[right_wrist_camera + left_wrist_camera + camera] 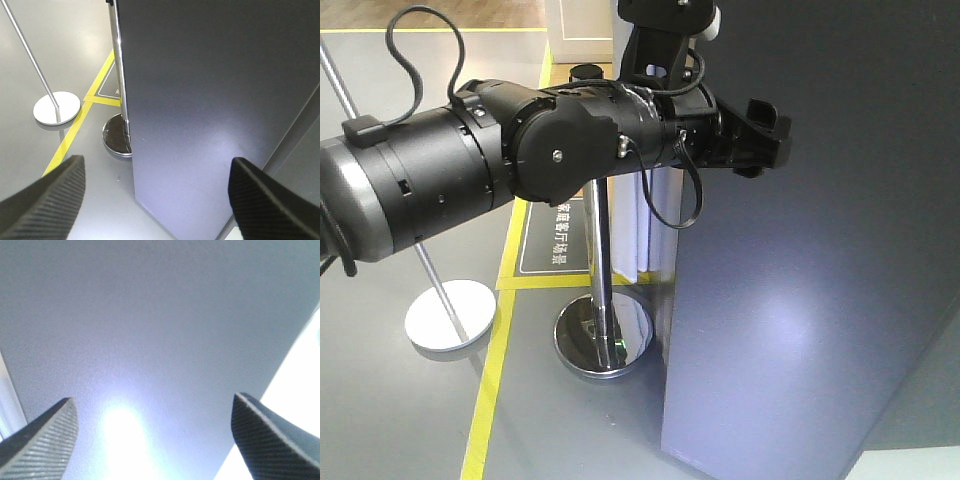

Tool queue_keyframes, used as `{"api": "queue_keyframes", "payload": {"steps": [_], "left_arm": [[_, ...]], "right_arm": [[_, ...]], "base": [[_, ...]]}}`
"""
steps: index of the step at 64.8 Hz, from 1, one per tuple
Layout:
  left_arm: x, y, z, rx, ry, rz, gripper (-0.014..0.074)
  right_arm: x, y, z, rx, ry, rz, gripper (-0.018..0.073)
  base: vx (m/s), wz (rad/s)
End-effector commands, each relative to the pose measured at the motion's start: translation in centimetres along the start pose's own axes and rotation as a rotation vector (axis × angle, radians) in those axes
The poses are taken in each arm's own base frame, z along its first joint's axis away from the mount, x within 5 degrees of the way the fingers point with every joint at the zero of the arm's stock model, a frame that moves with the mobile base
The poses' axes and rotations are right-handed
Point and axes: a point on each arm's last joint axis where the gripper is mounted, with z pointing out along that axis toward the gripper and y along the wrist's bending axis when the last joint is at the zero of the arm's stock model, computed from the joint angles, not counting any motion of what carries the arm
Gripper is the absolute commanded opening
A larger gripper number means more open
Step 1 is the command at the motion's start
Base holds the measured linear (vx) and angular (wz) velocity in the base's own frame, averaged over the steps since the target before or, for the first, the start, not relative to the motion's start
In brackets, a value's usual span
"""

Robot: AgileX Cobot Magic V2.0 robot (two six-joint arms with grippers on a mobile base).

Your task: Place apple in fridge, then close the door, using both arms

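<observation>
The door [800,300] is a flat dark grey panel filling the right of the front view, its outer face toward me. My left gripper [765,135] reaches across from the left and sits at the door's upper face. In the left wrist view the door [160,315] fills the frame very close, and the left gripper [154,398] is open with nothing between its fingers. The right gripper [157,159] is open and empty, held back from the door [210,100] and above the floor. The apple is out of view. The fridge's inside is hidden behind the door.
A chrome post on a round shiny base [602,335] stands just left of the door's edge. A slanted pole on a white disc base [450,312] is further left. Yellow floor tape [490,390] runs along the grey floor, beside a dark floor sign [555,240].
</observation>
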Motion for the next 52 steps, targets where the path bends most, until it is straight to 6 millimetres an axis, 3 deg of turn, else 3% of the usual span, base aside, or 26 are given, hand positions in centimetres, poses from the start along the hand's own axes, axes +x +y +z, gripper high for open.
{"api": "queue_keyframes", "payload": {"steps": [1,52], "left_arm": [[-3.27,-1.26,-2.51,0.044,-0.148,-0.035,0.0594],[-3.19,-1.31,-2.46,0.044,-0.142,-0.03,0.0591]], "right_arm": [[-1.2,-0.08,-0.36,0.01,-0.084,-0.005,0.0561],[-1.21,-0.08,-0.36,0.011,-0.086,-0.005,0.0561]], "base": [[0.0,0.0],[0.0,0.0]]}}
